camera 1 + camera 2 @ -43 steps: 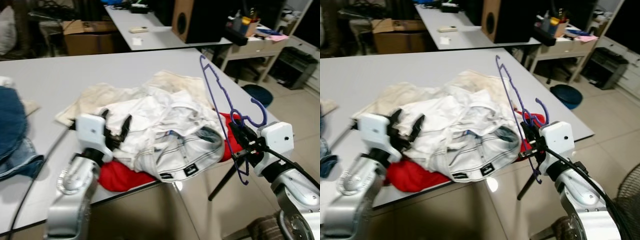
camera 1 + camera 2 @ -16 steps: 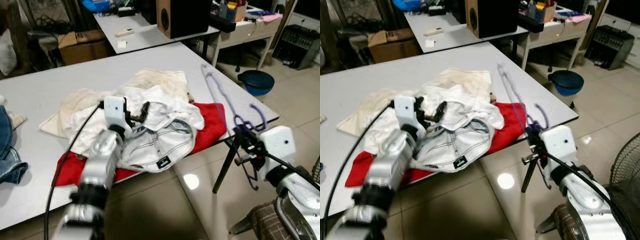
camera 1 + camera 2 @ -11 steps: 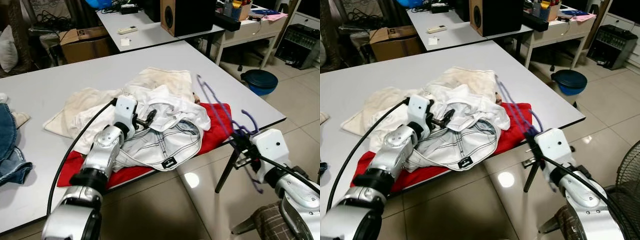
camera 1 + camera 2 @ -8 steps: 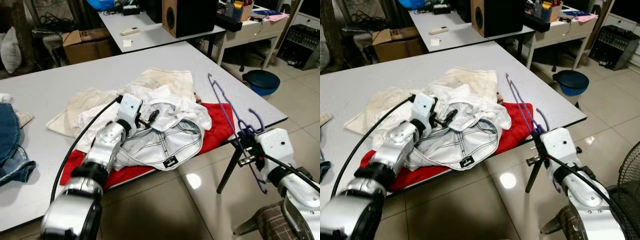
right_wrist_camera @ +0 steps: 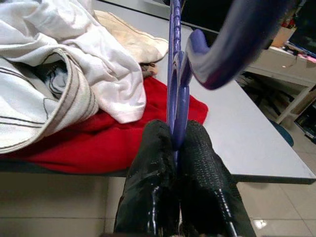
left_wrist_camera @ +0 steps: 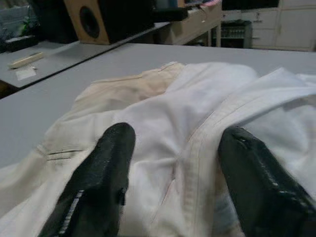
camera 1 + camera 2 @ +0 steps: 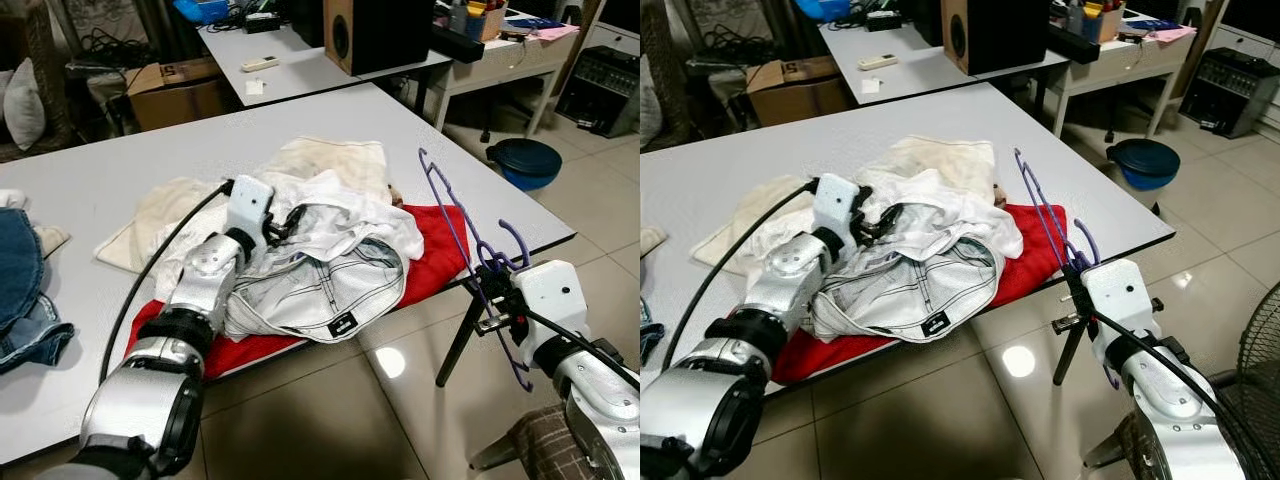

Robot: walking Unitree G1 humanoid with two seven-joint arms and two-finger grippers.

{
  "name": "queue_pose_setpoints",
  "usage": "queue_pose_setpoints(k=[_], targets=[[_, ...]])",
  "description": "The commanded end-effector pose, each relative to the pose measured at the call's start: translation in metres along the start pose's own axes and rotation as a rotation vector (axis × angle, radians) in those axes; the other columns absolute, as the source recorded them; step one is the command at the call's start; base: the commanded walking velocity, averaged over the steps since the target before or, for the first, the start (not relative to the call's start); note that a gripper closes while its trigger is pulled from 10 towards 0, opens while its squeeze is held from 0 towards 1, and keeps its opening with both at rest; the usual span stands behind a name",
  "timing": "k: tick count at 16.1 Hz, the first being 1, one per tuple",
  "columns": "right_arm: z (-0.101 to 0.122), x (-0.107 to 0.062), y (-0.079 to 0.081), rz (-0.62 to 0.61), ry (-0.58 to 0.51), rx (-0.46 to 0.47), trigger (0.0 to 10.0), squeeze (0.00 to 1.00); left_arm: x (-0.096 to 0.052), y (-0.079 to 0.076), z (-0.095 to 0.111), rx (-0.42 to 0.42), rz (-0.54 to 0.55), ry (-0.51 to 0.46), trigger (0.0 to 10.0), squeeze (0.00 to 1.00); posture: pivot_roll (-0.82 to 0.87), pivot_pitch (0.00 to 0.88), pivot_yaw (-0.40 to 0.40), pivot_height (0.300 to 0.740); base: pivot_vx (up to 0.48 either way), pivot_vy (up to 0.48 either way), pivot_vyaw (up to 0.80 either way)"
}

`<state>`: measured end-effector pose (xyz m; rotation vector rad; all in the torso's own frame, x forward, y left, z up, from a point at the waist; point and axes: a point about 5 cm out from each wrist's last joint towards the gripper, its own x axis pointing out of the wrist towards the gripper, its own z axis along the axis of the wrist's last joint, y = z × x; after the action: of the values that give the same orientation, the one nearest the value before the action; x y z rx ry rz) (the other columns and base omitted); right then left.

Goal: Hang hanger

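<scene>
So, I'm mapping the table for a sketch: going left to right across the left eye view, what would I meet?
Jeans → left gripper → white clothes → red cloth → purple hanger → right gripper.

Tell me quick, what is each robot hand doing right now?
Left gripper: open, fingers spread over the white clothes.
Right gripper: shut on the purple hanger, beside the table.

purple hanger (image 7: 465, 232) | upright, tilted | pinched in right end effector (image 7: 492, 298)
</scene>
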<state>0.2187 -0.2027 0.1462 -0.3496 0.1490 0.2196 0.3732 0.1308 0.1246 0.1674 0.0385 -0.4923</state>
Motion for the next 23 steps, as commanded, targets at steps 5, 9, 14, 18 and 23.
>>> queue_pose_setpoints(k=[5, 9, 14, 18, 23], targets=[[0.008, 0.002, 0.001, 0.004, -0.042, -0.009, 10.0, 0.0, 0.007, -0.003, 0.0, 0.112, 0.022, 0.076, 0.0, 0.0, -0.24, 0.0, 0.083, 0.74, 0.0, 0.0, 0.0], [0.008, 0.004, 0.004, 0.008, -0.048, -0.001, 10.0, 0.0, 0.008, 0.006, 0.009, 0.101, 0.054, 0.034, 0.0, 0.0, -0.22, 0.0, 0.081, 0.74, 0.0, 0.0, 0.0], [0.009, 0.008, 0.006, 0.018, -0.055, 0.003, 10.0, 0.0, 0.008, 0.006, 0.007, 0.099, 0.049, 0.054, 0.0, 0.0, -0.21, 0.0, 0.08, 0.74, 0.0, 0.0, 0.0], [0.009, 0.01, 0.007, 0.017, -0.059, 0.005, 10.0, 0.0, 0.008, 0.01, 0.014, 0.11, 0.045, 0.028, 0.0, 0.0, -0.2, 0.0, 0.08, 0.74, 0.0, 0.0, 0.0], [0.009, 0.013, 0.008, 0.015, -0.068, 0.013, 10.0, 0.0, 0.011, 0.025, 0.055, 0.113, 0.066, -0.152, 0.0, 0.0, -0.19, 0.0, 0.079, 0.74, 0.0, 0.0, 0.0]])
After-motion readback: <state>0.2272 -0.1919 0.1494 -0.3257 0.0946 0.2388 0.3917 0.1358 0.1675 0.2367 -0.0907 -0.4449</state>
